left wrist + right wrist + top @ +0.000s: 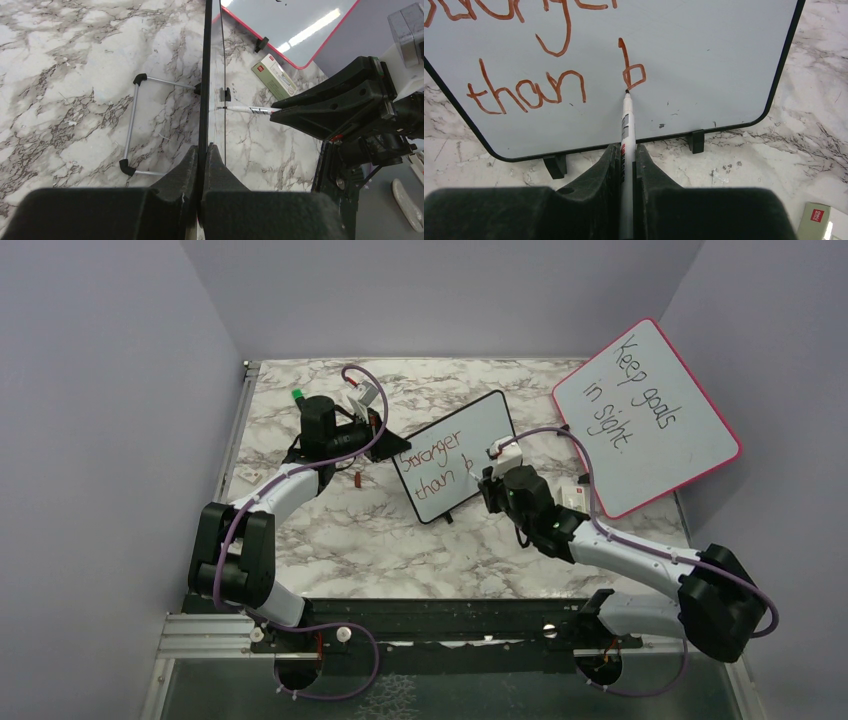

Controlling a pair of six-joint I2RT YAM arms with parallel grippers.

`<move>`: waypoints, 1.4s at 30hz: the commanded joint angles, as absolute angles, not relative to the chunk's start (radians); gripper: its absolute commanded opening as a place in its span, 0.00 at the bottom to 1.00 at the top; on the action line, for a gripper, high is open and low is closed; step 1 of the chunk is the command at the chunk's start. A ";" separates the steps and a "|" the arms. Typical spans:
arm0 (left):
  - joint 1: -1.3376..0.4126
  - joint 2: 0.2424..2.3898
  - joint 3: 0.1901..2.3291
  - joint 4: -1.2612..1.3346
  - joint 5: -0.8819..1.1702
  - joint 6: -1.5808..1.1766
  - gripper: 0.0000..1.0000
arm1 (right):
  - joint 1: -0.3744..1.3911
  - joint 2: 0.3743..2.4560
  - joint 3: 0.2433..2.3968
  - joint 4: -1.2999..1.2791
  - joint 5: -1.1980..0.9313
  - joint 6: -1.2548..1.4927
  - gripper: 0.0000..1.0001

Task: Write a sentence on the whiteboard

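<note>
The left gripper (204, 150) is clamped on the black-framed edge of the whiteboard (455, 455). Its jaws press together on the frame, so the board runs edge-on straight ahead of the fingers, standing upright on the marble table (330, 540). To the left of those fingers, behind the board, a wire stand (131, 125) rests on the table and joins the frame. The right gripper (626, 150) is closed on a white marker (626, 117), which projects straight ahead from between its fingers. The marker's tip touches the board's face at the foot of a lone letter "b". The sentence (526, 90), in reddish-brown, lies ahead and to the left of that gripper, with "Stronger" on the upper line and "than b" on the lower. Two little black feet under the board's bottom edge sit just ahead of the fingertips. Beside the right gripper, to its right, lies a small green-and-white box (819, 220). The pink-framed board (645, 415) reading "Keep goals in sight" stands further off on that side.
</note>
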State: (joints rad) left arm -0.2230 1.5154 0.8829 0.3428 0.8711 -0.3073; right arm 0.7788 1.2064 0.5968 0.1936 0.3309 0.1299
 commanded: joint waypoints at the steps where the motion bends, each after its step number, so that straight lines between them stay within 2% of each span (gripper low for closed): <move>1: -0.228 1.554 0.868 0.216 0.806 -0.233 0.00 | 0.778 1.171 0.586 0.194 0.374 0.122 0.01; 9: -0.226 1.556 0.879 0.186 0.805 -0.210 0.00 | 0.766 1.162 0.588 0.201 0.434 0.126 0.01; 21: -0.225 1.565 0.886 0.173 0.811 -0.201 0.00 | 0.703 1.169 0.578 0.274 0.313 0.128 0.01; 42: -0.226 1.563 0.883 0.179 0.813 -0.208 0.00 | 0.703 1.205 0.586 0.279 0.279 0.121 0.01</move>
State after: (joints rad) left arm -0.2230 1.5169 0.9035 0.2966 0.8745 -0.2794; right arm 0.7040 1.1900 0.5819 0.2459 0.3027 0.1303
